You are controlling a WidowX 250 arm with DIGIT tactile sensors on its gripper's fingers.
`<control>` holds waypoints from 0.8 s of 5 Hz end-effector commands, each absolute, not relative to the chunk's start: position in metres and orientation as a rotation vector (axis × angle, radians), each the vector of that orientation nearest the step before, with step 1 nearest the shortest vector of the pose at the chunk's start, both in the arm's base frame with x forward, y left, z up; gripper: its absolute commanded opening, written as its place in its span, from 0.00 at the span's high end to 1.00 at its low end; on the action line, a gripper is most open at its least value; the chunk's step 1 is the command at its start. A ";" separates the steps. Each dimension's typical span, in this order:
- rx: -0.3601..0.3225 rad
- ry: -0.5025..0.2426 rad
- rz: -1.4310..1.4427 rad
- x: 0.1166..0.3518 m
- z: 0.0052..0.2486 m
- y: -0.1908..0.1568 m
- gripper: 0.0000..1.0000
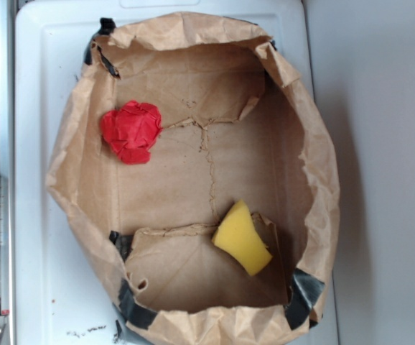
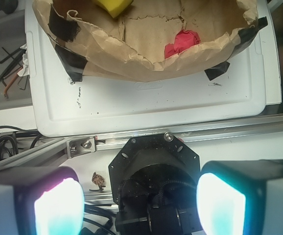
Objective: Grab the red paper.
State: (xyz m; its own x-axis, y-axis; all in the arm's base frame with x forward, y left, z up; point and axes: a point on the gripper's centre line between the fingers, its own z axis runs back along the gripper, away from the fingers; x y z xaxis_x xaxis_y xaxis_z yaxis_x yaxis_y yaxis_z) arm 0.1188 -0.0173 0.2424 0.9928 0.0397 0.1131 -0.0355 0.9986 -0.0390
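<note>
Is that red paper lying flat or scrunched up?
Scrunched up. The red paper is a creased, roughly round ball on the floor of the brown paper bag, apart from the yellow sponge.

A white plastic tray [image 1: 49, 287] carries everything. Directly on it sits an open brown paper bag [image 1: 315, 165], its corners taped black.

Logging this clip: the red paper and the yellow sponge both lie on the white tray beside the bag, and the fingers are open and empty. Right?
Not quite. Both the red paper and the sponge lie inside the bag, as the exterior view shows. The fingers are indeed open and empty, per the wrist view.
</note>
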 end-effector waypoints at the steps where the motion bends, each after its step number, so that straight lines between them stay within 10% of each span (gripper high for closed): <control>1: -0.037 -0.114 0.038 0.119 0.242 -0.017 0.00; 4: -0.048 -0.178 0.094 0.212 0.211 -0.028 0.00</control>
